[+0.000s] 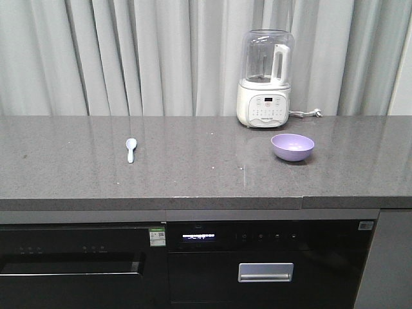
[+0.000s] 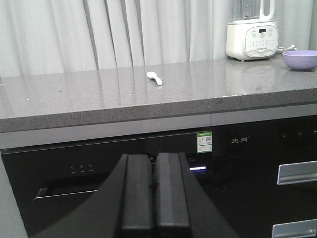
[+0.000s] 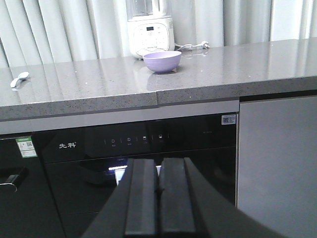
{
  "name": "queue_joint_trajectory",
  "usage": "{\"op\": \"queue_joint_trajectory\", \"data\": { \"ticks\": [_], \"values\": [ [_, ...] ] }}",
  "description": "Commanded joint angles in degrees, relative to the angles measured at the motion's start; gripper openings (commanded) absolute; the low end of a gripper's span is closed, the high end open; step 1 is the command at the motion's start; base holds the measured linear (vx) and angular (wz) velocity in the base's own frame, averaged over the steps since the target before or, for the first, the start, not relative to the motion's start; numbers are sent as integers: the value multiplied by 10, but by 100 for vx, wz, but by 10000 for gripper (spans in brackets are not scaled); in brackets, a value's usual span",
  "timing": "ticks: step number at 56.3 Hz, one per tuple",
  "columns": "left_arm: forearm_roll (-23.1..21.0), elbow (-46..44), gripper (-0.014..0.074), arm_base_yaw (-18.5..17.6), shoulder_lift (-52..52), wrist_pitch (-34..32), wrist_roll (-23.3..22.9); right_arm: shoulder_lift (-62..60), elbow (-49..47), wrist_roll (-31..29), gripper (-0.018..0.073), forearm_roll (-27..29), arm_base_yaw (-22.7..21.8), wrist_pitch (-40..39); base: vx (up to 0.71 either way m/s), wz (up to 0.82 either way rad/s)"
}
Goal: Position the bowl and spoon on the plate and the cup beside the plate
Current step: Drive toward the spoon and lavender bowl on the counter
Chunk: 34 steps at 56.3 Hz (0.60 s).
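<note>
Both the left fingers (image 2: 148,166) and the right fingers (image 3: 152,168) are pressed together, holding nothing, facing a black appliance (image 3: 138,144) marked "先科". On the worktop (image 1: 193,174), the spoon (image 1: 131,149) lies well left of the bowl (image 1: 293,147), which stands near a white blender (image 1: 265,80).

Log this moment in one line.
spoon: counter left | bowl: counter right, upright | plate, cup: not in view | left tool: shut, empty | right tool: shut, empty

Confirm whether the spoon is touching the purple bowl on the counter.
Apart. The exterior front-facing view shows the spoon and the bowl lying far from each other, with a wide stretch of bare counter between them.
</note>
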Motion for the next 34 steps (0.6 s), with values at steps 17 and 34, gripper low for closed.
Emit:
{"op": "queue_joint_trajectory", "data": {
  "ticks": [17, 34],
  "values": [
    [-1, -15, -3, 0, -4, -47, 0, -4, 2, -2, -8, -5, -3, -49, 0, 0],
    [-1, -15, -3, 0, -4, -47, 0, -4, 2, -2, -8, -5, -3, -49, 0, 0]
  ]
}}
